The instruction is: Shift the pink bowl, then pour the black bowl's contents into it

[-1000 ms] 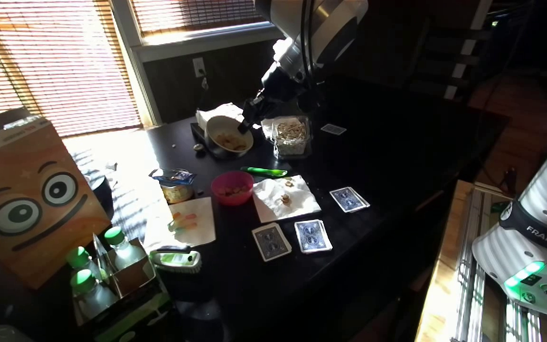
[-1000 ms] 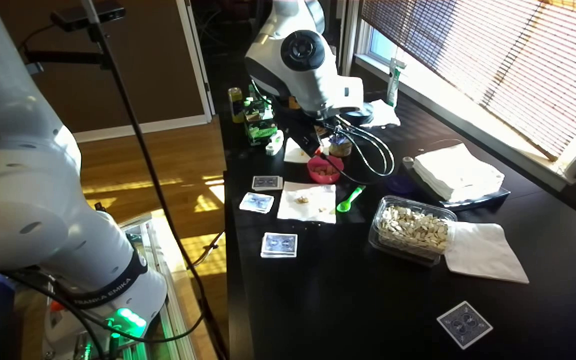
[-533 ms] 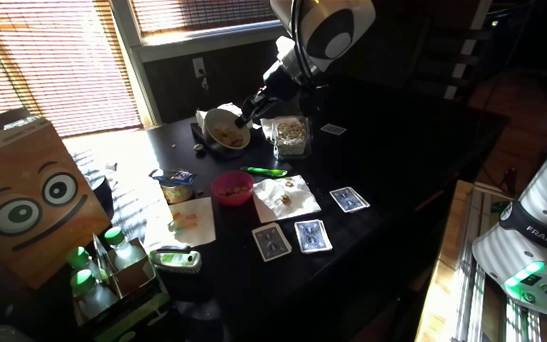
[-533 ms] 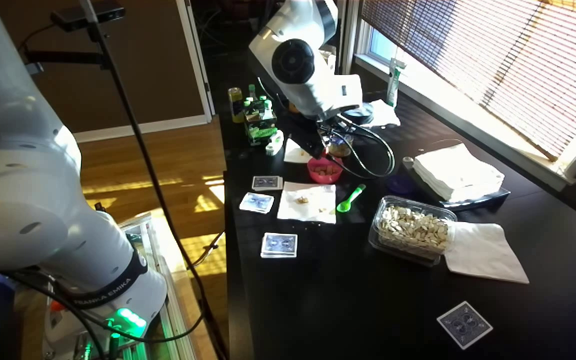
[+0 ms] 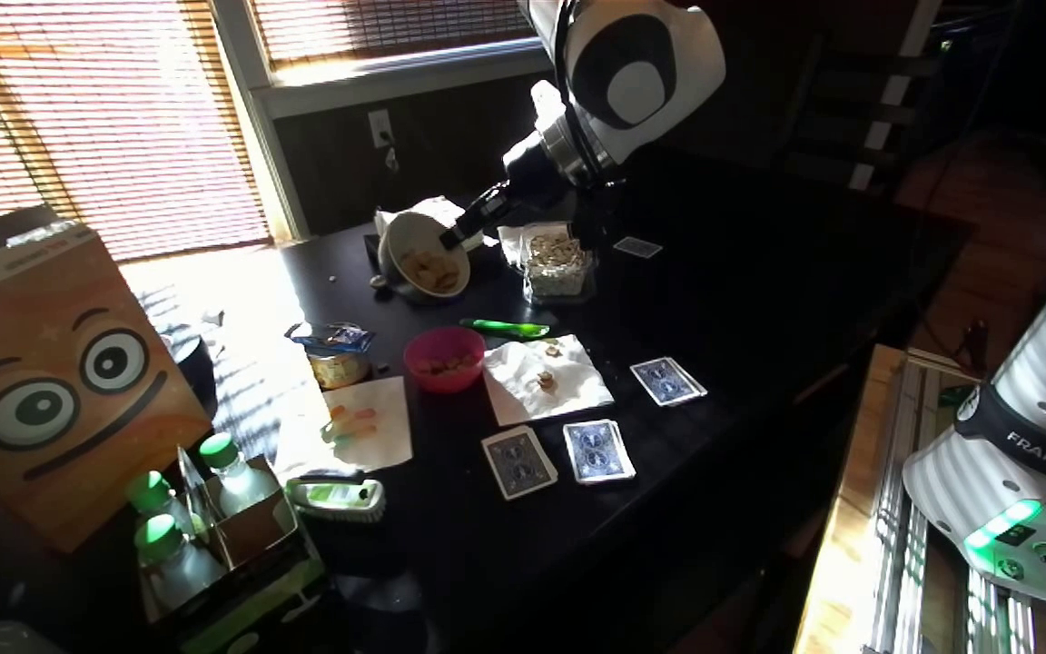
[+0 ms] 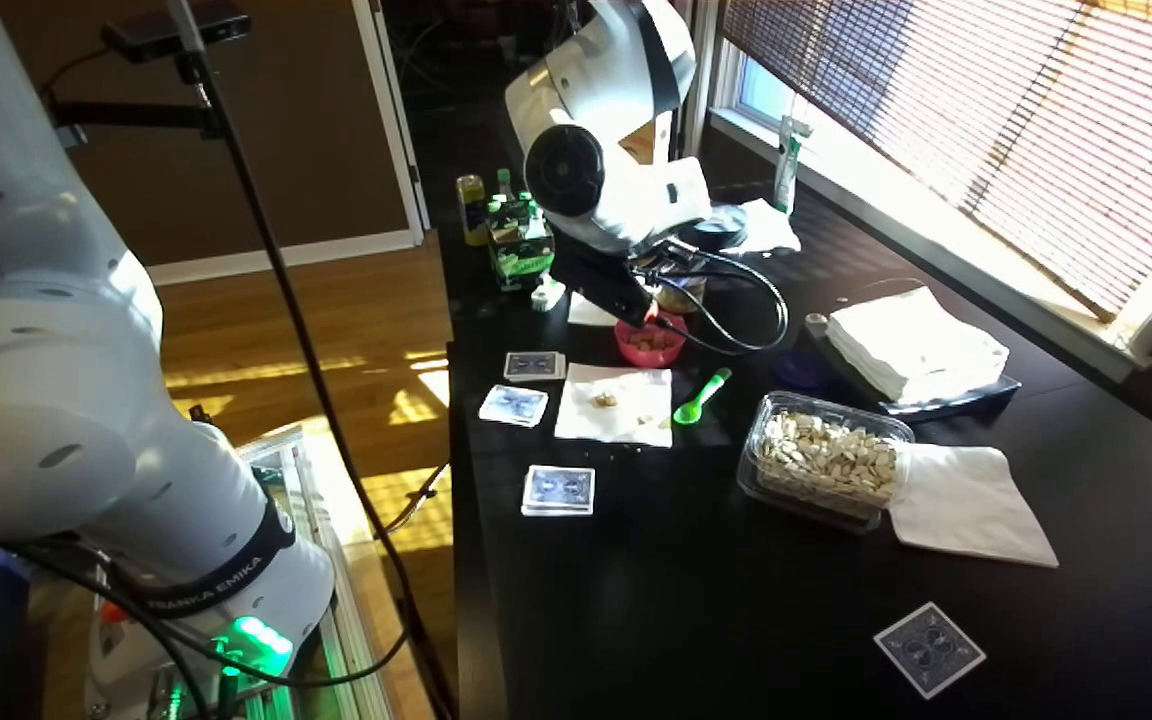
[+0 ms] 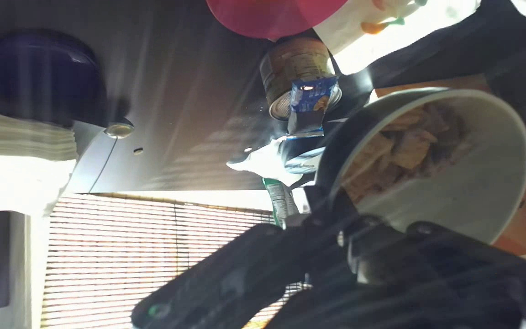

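One tilted, pale-lined bowl (image 7: 468,196) hangs aloft, its rim clamped in your nearly closed tool (image 5: 452,238); the pink bowl (image 5: 446,383), holding brown pieces (image 5: 450,365), stands on the desk (image 6: 716,600) beside a white napkin (image 5: 577,388).

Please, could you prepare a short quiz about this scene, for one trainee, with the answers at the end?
1. True or false: the held bowl stands upright in the gripper.
2. Choose one: what lies between the pink bowl and the clear box? A) cards B) green spoon C) brush
3. Short answer: by the wrist view, is the held bowl emptied? Give the sign.

Key
1. False; it is tilted.
2. B
3. No; brown pieces are visible inside it.
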You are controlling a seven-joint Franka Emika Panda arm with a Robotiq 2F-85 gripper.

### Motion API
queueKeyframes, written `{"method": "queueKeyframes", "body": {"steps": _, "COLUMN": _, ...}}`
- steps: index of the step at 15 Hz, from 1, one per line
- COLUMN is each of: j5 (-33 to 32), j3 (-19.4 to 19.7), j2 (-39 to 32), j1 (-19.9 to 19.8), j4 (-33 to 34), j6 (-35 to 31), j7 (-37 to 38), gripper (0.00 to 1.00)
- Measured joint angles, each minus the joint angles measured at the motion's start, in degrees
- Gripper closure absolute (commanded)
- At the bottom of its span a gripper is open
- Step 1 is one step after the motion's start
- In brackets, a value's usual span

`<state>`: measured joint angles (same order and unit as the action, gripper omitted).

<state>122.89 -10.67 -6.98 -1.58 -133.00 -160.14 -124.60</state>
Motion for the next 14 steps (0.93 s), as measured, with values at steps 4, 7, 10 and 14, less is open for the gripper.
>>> {"method": "queueKeyframes", "body": {"steps": 4, "j5": 4.66, "j3": 0.05, "j2": -1.56, "j1": 0.01, "j4": -0.06, "j6": 1.64, "j7": -8.68, "gripper": 0.98}}
{"method": "queueKeyframes", "body": {"steps": 7, "j5": 9.73, "j3": 0.28, "j2": -2.82, "j1": 0.04, "j4": 0.24, "j6": 2.41, "j7": -15.32, "gripper": 0.98}}
{"method": "queueKeyframes", "body": {"steps": 10, "j5": 17.07, "j3": 1.21, "j2": -4.07, "j1": 0.21, "j4": 1.09, "j6": 3.99, "j7": -25.1, "gripper": 0.98}}
{"method": "queueKeyframes", "body": {"steps": 14, "j5": 20.74, "j3": 2.98, "j2": -5.39, "j1": 0.22, "j4": 1.48, "j6": 7.29, "j7": -30.63, "gripper": 0.92}}
